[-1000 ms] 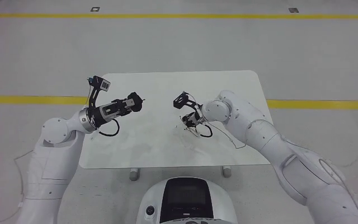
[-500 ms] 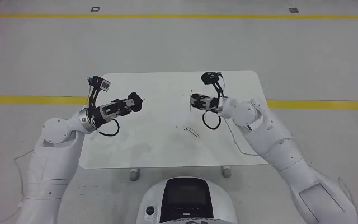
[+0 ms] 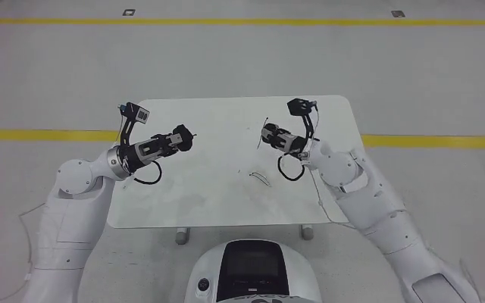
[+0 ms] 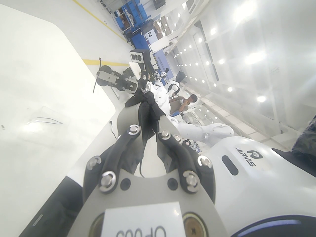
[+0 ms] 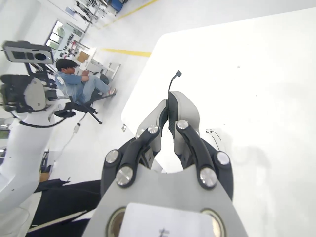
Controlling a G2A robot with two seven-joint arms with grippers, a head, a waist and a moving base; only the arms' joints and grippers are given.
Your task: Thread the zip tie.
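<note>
Overhead ceiling lights (image 4: 250, 57) are flooding the scene brightly, glare is washing out the white bench (image 5: 246, 57) in both wrist views, and wide-angle distortion is bending straight lines towards the edges there.

A white table (image 3: 227, 197) with rounded corners stands on a pale grey floor (image 3: 227, 60). Two small feet show under its near edge, one towards each side (image 3: 181, 236) (image 3: 307, 232). A scrap of clear plastic (image 4: 42, 114) lies flat on the tabletop. One yellow line (image 3: 227, 20) runs across the floor well beyond the table, and a second yellow line (image 3: 53, 135) passes behind it. Two small dark square plates (image 3: 129, 12) (image 3: 397, 14) sit in the floor near the far line. Racks with blue bins (image 4: 133, 3) stand in the room behind, under rows of bright ceiling lights (image 4: 246, 13).
</note>
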